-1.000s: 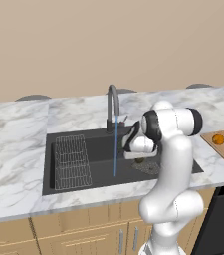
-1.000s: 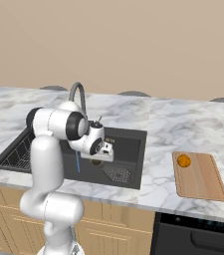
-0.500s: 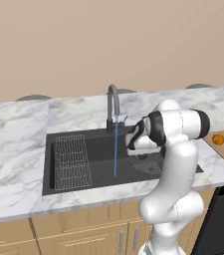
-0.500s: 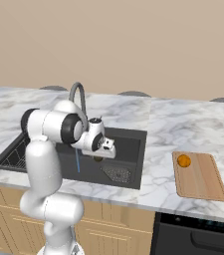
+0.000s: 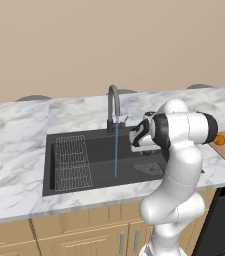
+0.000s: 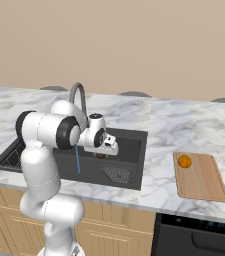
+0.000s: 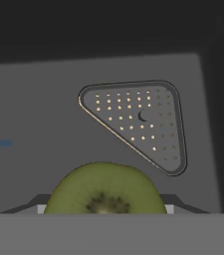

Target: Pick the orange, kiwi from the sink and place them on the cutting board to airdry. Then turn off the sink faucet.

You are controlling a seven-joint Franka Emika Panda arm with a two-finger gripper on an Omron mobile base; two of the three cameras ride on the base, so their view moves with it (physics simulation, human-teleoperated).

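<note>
We find the gripper [image 6: 103,153] hanging over the right part of the sink [image 6: 134,137], with the kiwi [image 7: 105,190] lodged between its jaws. In the hand view the fruit's cut green face sits at the bottom edge, right at the fingertips, so we record the jaws as closed on the kiwi and standing fairly wide around it. In the right base view the kiwi [image 6: 101,155] shows as a small dark shape just under the hand.

Below and beyond the gripper lies the triangular mesh drain plate [image 7: 142,122] on the basin floor, apart from the fruit. To the gripper's left the sink faucet [image 5: 113,106] stands, its thin blue water stream [image 5: 116,152] running down into the basin. Further left lies the wire grid rack [image 5: 71,162].

Well to the gripper's right, on the counter, the cutting board [image 6: 202,177] carries the orange [image 6: 184,161] near its back left corner.
</note>
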